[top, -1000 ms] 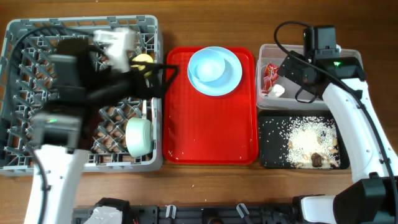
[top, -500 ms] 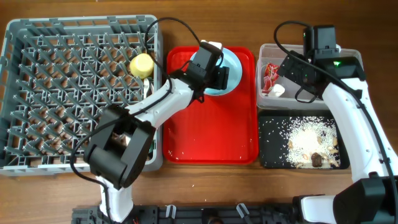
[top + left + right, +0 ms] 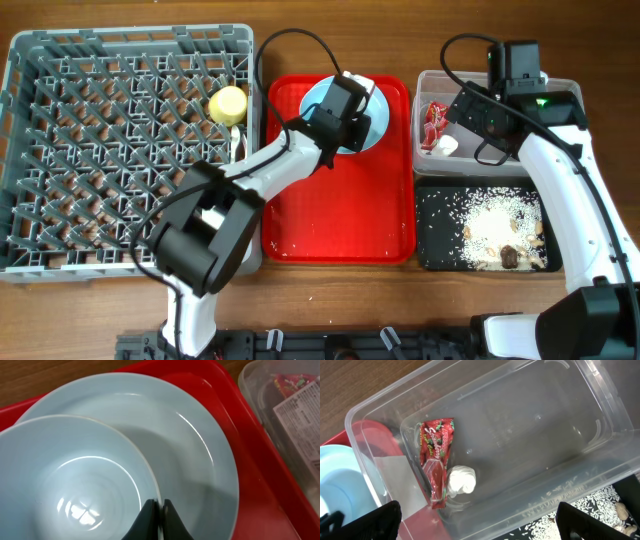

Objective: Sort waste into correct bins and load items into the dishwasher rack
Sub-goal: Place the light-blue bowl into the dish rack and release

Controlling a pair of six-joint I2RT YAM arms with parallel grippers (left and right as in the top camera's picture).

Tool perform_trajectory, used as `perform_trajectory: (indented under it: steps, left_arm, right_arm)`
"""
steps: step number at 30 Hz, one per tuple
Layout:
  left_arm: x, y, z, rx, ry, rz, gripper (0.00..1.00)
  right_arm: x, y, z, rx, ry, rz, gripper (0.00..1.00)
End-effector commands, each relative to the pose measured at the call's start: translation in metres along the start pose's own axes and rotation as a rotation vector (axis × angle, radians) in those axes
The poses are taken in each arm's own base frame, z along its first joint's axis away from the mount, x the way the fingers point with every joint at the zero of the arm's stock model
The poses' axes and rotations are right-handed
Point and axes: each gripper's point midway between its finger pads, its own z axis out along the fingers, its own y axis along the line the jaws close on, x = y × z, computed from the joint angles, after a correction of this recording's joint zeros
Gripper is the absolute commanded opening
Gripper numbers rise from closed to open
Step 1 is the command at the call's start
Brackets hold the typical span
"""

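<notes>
Bowl point(image 3: 75, 485) stands on the plate point(image 3: 200, 460) at the far end of the red tray point(image 3: 340, 220). The left end effector point(image 3: 159, 506) is closed on the bowl's rim, its two dark fingers pinched together with the thin edge between them. The left arm rises from the front edge, crosses the right front corner of the rack point(image 3: 100, 150) and slants over the tray. The right end effector point(image 3: 479, 527) hangs wide open above the tub point(image 3: 535, 425), holding nothing, its arm running up the right side of the wooden surface point(image 3: 330, 290). The left wrist view shows the pinch that the overhead view hides under the wrist. The right wrist view shows the wrapper point(image 3: 435, 455) and tissue point(image 3: 460, 480) touching on the tub floor. Only the overhead view takes in the yellow cup point(image 3: 228, 103) in the rack and the whole black tray point(image 3: 435, 230) of rice point(image 3: 495, 225) just in front of the tub.
</notes>
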Motion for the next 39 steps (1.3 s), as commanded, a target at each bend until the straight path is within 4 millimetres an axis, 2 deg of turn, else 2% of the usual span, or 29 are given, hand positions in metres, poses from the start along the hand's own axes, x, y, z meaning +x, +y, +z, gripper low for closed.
perform_trajectory:
  steps: [1, 3, 4, 5, 7, 8, 9, 11, 12, 15, 17, 20, 24, 26, 27, 28, 29, 31, 33, 37, 39]
  left_arm:
    - [-0.056, -0.025, -0.088, 0.168, -0.112, -0.129, 0.04]
    - [-0.073, -0.026, -0.14, 0.271, -0.141, -0.207, 0.04]
    - [-0.08, -0.015, -0.182, 0.353, -0.147, -0.284, 0.04]
    - [-0.079, -0.003, -0.209, 0.419, -0.135, -0.348, 0.04]
    - [-0.072, 0.035, -0.245, 0.506, -0.116, -0.465, 0.04]
    - [-0.07, 0.05, -0.254, 0.545, -0.113, -0.51, 0.04]
    - [-0.061, 0.079, -0.271, 0.645, -0.099, -0.61, 0.04]
    - [-0.044, 0.11, -0.273, 0.693, -0.068, -0.709, 0.04]
    - [-0.028, 0.123, -0.269, 0.746, -0.033, -0.767, 0.04]
    - [-0.008, 0.142, -0.267, 0.919, -0.029, -0.869, 0.04]
    - [0.008, 0.157, -0.254, 0.917, -0.009, -0.928, 0.04]
    - [0.027, 0.166, -0.234, 0.87, 0.05, -0.963, 0.04]
    - [0.044, 0.178, -0.225, 0.761, 0.098, -0.963, 0.04]
    - [0.057, 0.191, -0.221, 0.678, 0.123, -0.975, 0.06]
    - [0.061, 0.196, -0.221, 0.654, 0.126, -0.981, 0.2]
    - [0.064, 0.2, -0.221, 0.637, 0.13, -0.986, 0.45]
    - [0.067, 0.203, -0.221, 0.621, 0.134, -0.992, 0.57]
    - [0.067, 0.208, -0.222, 0.611, 0.13, -1.02, 0.99]
    - [0.06, 0.222, -0.229, 0.587, 0.098, -1.061, 1.0]
    - [0.039, 0.226, -0.257, 0.499, 0.037, -1.007, 1.0]
    - [0.033, 0.226, -0.271, 0.324, 0.02, -0.951, 1.0]
  right_arm:
    - [0.0, 0.0, 0.003, 0.003, 0.005, -0.015, 1.0]
    - [0.0, 0.0, 0.003, 0.003, 0.005, -0.015, 1.0]
    - [0.0, 0.0, 0.003, 0.004, 0.005, -0.015, 1.0]
    - [0.0, 0.0, 0.003, 0.003, 0.005, -0.015, 1.0]
    - [0.0, 0.0, 0.003, 0.003, 0.005, -0.015, 1.0]
    - [0.0, 0.0, 0.003, 0.003, 0.005, -0.015, 1.0]
    - [0.0, 0.0, 0.003, 0.003, 0.005, -0.015, 1.0]
    - [0.0, 0.0, 0.003, 0.003, 0.005, -0.016, 1.0]
    - [0.0, 0.0, 0.003, 0.003, 0.005, -0.015, 1.0]
    - [0.0, 0.0, 0.003, 0.003, 0.005, -0.015, 1.0]
    - [0.0, 0.0, 0.003, 0.003, 0.005, -0.016, 1.0]
    - [0.0, 0.0, 0.003, 0.003, 0.005, -0.015, 1.0]
    - [0.0, 0.0, 0.003, 0.004, 0.005, -0.015, 1.0]
    - [0.0, 0.0, 0.003, 0.003, 0.005, -0.016, 1.0]
    - [0.0, 0.0, 0.003, 0.003, 0.005, -0.015, 1.0]
    - [0.0, 0.0, 0.003, 0.003, 0.005, -0.015, 1.0]
    - [0.0, 0.0, 0.003, 0.003, 0.005, -0.015, 1.0]
    - [0.0, 0.0, 0.003, 0.003, 0.005, -0.015, 1.0]
    - [0.0, 0.0, 0.003, 0.003, 0.005, -0.015, 1.0]
    - [0.0, 0.0, 0.003, 0.003, 0.005, -0.015, 1.0]
    - [0.0, 0.0, 0.003, 0.003, 0.005, -0.015, 1.0]
